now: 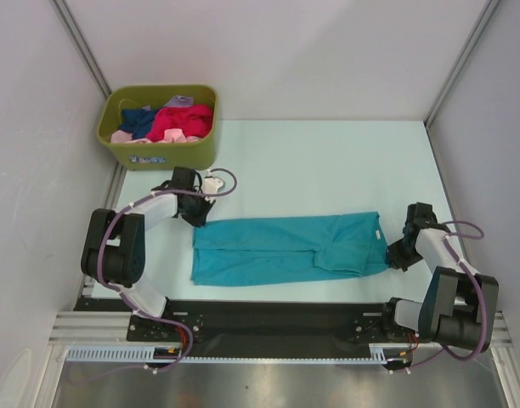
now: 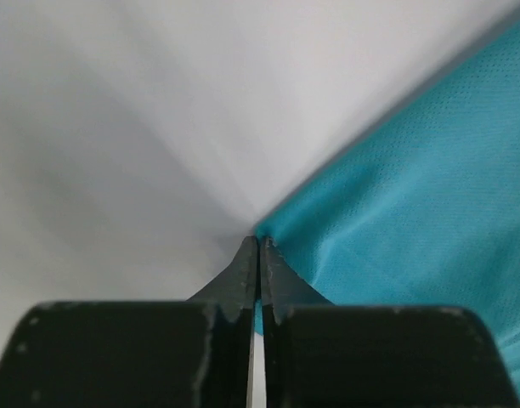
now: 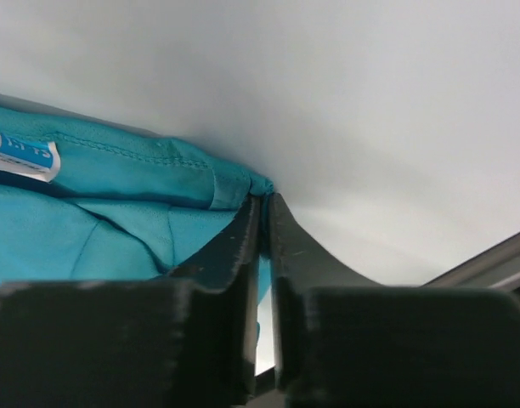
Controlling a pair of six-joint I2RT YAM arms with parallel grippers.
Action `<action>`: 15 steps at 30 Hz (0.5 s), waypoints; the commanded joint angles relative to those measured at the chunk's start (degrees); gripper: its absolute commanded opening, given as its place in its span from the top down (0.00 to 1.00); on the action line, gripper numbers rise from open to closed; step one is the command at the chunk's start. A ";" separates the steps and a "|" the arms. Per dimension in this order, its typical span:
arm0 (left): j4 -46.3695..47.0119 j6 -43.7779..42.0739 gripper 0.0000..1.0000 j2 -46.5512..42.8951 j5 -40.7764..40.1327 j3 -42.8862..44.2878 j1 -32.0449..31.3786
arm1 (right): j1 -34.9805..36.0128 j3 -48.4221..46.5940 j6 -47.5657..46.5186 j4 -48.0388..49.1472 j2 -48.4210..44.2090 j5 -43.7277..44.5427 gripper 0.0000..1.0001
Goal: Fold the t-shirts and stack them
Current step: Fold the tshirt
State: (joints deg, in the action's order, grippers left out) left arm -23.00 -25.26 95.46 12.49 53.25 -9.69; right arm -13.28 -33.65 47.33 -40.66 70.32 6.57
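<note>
**Both ends of the teal shirt pinched, turning the strip next**

The pale green table carries one garment. It is a soft teal-blue t-shirt, already narrowed into a long strip and lying crosswise near the front edge between the two arms. At the far left corner stands the olive-green plastic bin. It holds a heap of unfolded shirts in magenta-red, navy and pale pink, so I judge the task to be at an early stage.

The left gripper sits low at the strip's far left corner. Its jaws are pressed together with the cloth's tip caught between them. The right gripper is at the strip's right end, clamped on a hemmed corner with teal showing between its fingers. A small white label lies just beside that end, which suggests it is the collar end.

The step in hand looks like the grasp before turning the strip. The next move probably calls for shifting the strip diagonally on the table and then letting go of both ends. Keeping the cloth taut should stop the lengthwise folds from slipping open.
</note>
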 commanded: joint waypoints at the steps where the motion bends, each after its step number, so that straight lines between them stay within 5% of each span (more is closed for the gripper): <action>1: -4.93 -1.11 1.00 -2.20 6.48 -3.41 0.20 | -0.26 -1.15 -0.66 9.53 3.93 1.61 0.95; 7: -11.60 -5.59 1.00 -6.68 11.76 -8.95 -0.94 | 0.62 -9.57 -4.43 18.93 16.40 -1.82 1.00; 15: -14.00 -8.85 1.00 -13.81 14.58 -11.07 -11.13 | 10.02 -40.85 -6.38 23.00 41.45 -5.42 1.00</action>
State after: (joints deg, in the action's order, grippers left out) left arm -32.32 -33.01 83.48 22.24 42.30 -17.15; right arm -6.87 -65.34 40.18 -36.14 103.53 4.16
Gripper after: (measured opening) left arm 0.008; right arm 0.022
